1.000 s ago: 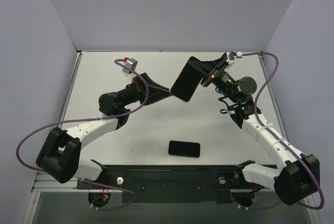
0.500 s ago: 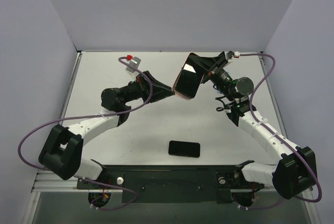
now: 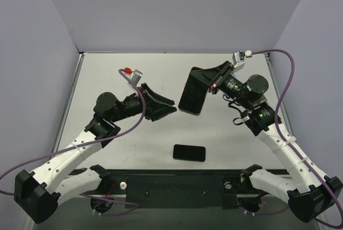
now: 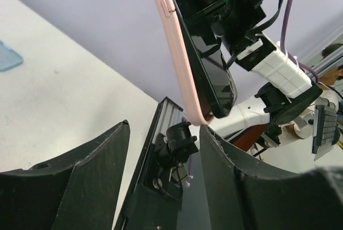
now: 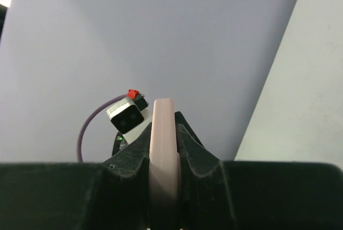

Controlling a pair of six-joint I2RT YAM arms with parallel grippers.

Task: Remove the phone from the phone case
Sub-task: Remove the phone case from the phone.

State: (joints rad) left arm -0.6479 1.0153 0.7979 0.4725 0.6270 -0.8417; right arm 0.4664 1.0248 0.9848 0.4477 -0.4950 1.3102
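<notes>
My right gripper holds the pink phone case up in the air, tilted, with its dark face toward the camera. In the right wrist view both fingers press on the thin pink edge of the case. From the left wrist, the black phone sits inside the pink case. My left gripper is open just left of the case's lower corner. In its own view the left gripper has nothing between its fingers, and the case's corner hangs just above the right fingertip.
A black phone-like slab lies flat on the table near the front edge, between the two arm bases. A pale blue object lies on the table at the left edge of the left wrist view. Walls enclose the table on three sides.
My left gripper, which was shut on the case's lower corner, has opened and drawn back a little to the left. The right gripper keeps the case, now tilted slightly differently.
</notes>
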